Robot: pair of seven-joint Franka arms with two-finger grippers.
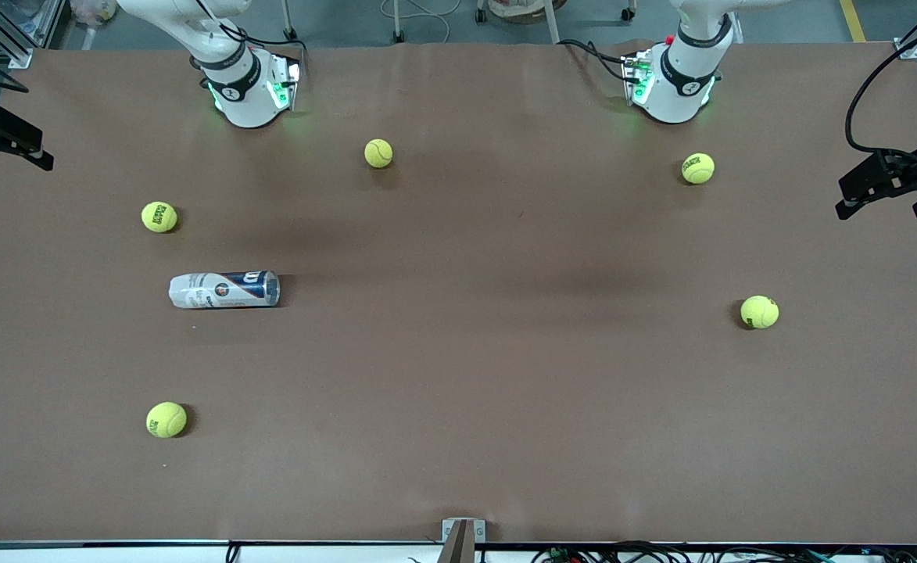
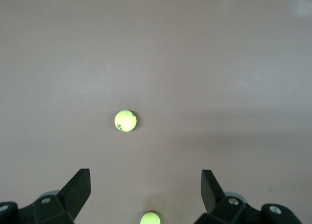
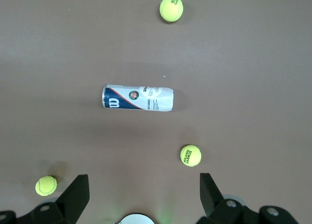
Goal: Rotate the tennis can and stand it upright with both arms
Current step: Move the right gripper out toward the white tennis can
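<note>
The job has not started yet. The tennis can [image 1: 224,289] lies flat on its side on the brown table [image 1: 474,391], toward the right arm's end. No gripper touches it. It has to be turned and stood up, so all of the work is left to do.

The right gripper [image 3: 141,197] hangs high over the table near its own base, with its two fingers spread wide and nothing between them. Its wrist view looks down on the can, which shows its navy part with the white "W" at one end and its white part at the other. The left gripper [image 2: 146,192] also hangs high, over the left arm's end of the table, fingers spread wide and empty. Both arms seem to be waiting.

Five yellow-green tennis balls sit around the table. One ball [image 1: 159,216] is near the can, farther from the front camera. Another ball [image 1: 166,419] is nearer to that camera than the can. A third ball [image 1: 378,153] sits between the two arm bases. Two more balls [image 1: 697,168] [image 1: 760,311] lie at the left arm's end, well apart from the can.

The table top is smooth, flat and brown. A grey floor with cables shows past its edge, and the black grippers poke in at the sides.
</note>
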